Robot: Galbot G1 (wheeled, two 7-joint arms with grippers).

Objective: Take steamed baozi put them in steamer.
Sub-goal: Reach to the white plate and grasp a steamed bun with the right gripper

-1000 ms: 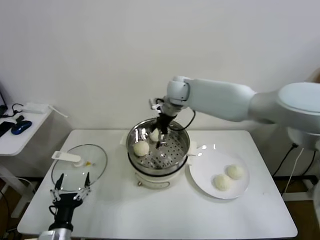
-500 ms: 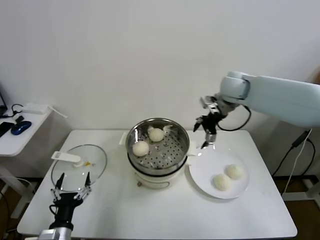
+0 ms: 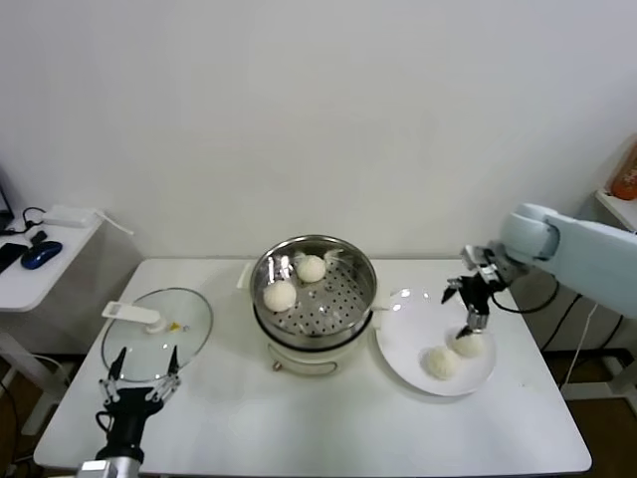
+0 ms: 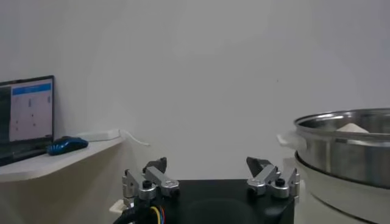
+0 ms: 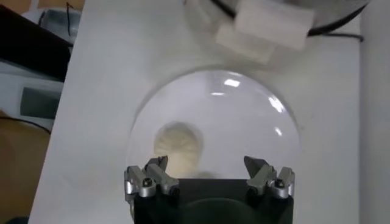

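Since a second ago the right gripper (image 3: 468, 321) has left the steamer (image 3: 314, 289), swung across to the robot's right and come down over the white plate (image 3: 403, 349), where it now hangs with its fingers spread wide and nothing between them.

Four steamed baozi are in view. Two sit on the perforated floor of the steamer, one (image 3: 280, 295) toward its left side and one (image 3: 312, 268) near its back wall. Two lie on the plate: one (image 3: 442, 362) nearer the front and one (image 3: 470, 345) just behind it, directly under the open right gripper.

The steamer stands on its white cooker base near the middle of the white table (image 3: 299, 438). One glass lid (image 3: 157, 332) with a white handle lies flat on the table to the left, well apart from the steamer. The left gripper (image 3: 139, 378) waits well above the table's front left corner, just before the lid, its fingers apart and empty. A side desk (image 3: 40, 261) at the far left carries a blue mouse (image 3: 42, 253).

In the right wrist view only one baozi (image 5: 177, 145) on the plate shows, partly hidden behind the gripper's body; the other is out of that picture. In the left wrist view a baozi top (image 4: 353, 128) just shows above the steamer rim.
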